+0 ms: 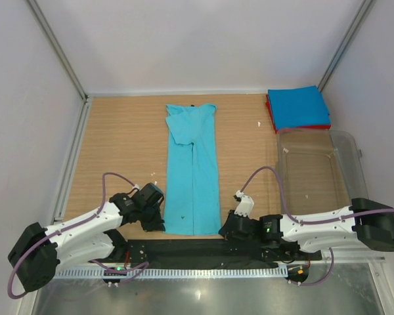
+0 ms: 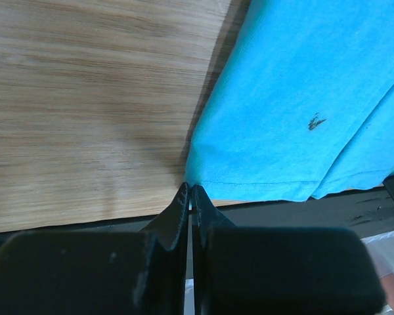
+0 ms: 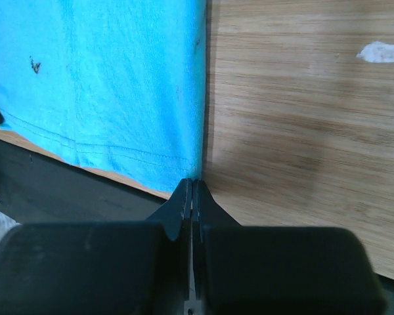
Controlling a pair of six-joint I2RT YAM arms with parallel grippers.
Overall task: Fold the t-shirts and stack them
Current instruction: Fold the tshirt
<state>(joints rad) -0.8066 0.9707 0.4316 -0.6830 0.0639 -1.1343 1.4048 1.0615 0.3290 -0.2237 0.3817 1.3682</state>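
Your bench [image 1: 125,144] is pale wood with a black strip along its near edge. The teal shirt [image 1: 194,177] lies flat down the middle of it as a long narrow band. Both sides are folded in, the collar end is toward the far edge, and the hem sits at the near edge, just over the black strip.

To your right, a clear tub [image 1: 315,170] stands near the right edge. Just beyond it, in the far right corner, the blue shirt [image 1: 297,107] sits folded square on top of the red shirt [image 1: 270,110]. Only a thin rim of the red one shows along the left and near sides.

Your left pincer [image 2: 189,189] is clenched, its tips meeting on the hem's left corner and nipping the cloth there. Your right pincer [image 3: 192,184] is clenched the same way on the hem's right corner. Both arms lie low over the black strip, one on either side of the shirt.

A white scrap [image 3: 381,51] rests on bare wood to the right of the shirt. A small dark speck [image 2: 315,122] marks the teal cloth just above the hem.
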